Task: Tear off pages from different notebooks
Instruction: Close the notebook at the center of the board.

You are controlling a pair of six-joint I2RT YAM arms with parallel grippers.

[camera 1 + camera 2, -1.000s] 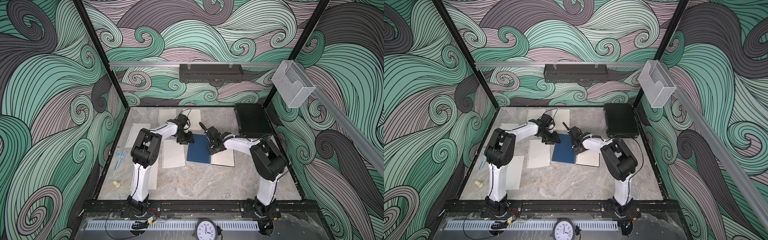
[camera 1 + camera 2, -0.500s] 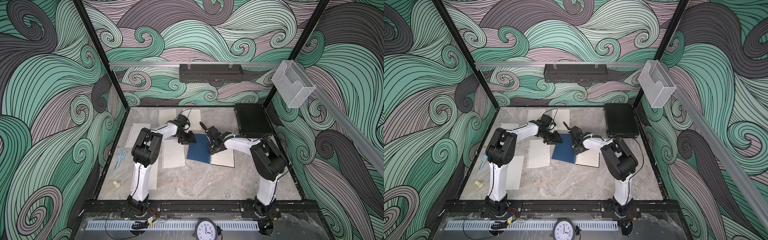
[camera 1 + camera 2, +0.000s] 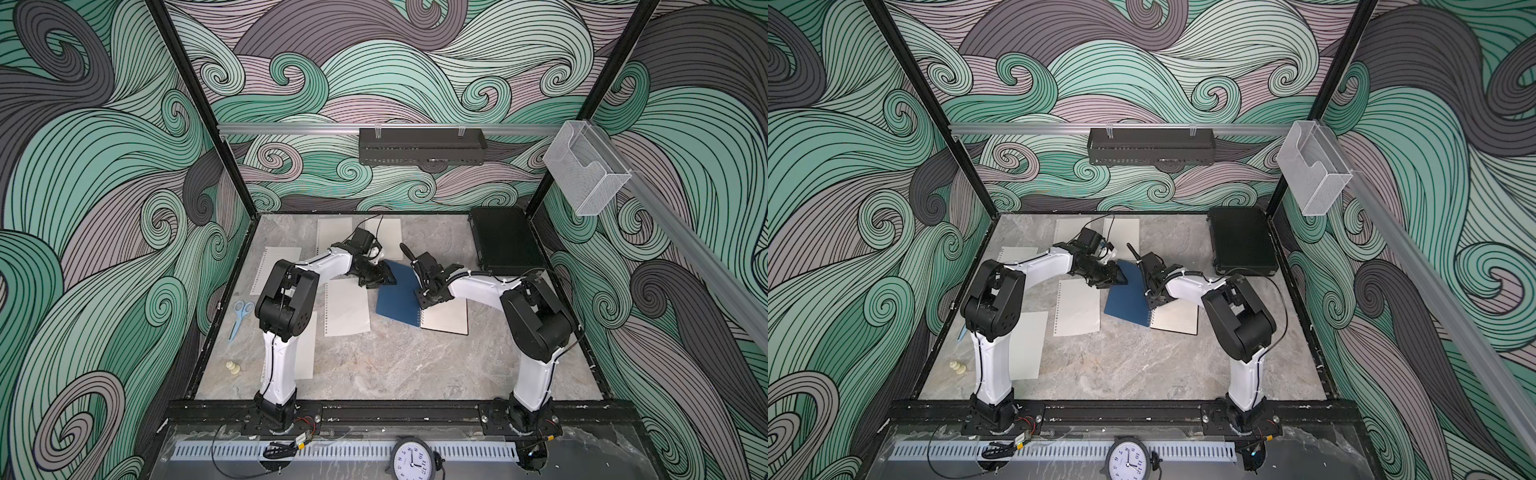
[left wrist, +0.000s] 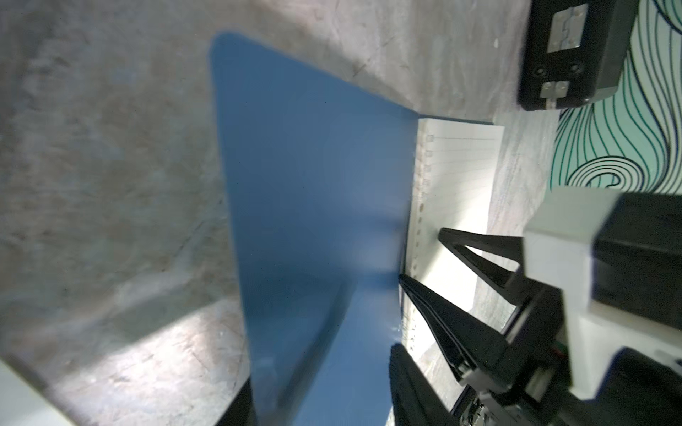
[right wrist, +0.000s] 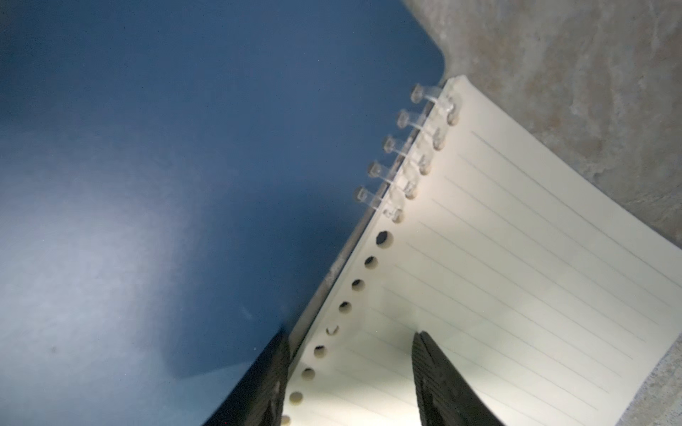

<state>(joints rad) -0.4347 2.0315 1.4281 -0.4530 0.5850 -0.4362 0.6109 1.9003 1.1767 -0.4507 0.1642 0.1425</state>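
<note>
Both top views: one open blue notebook (image 3: pixel 397 301) lies on the bench (image 3: pixel 395 374); five pale sheets (image 3: pixel 347 307) lie left of it. Left wrist: left tool (image 4: pixel 321 376) straddles its cover corner, grip unclear. Right wrist: right tool (image 5: pixel 350 343) spread, fingertips (image 5: pixel 435 369) touching astride its spiral.
</note>
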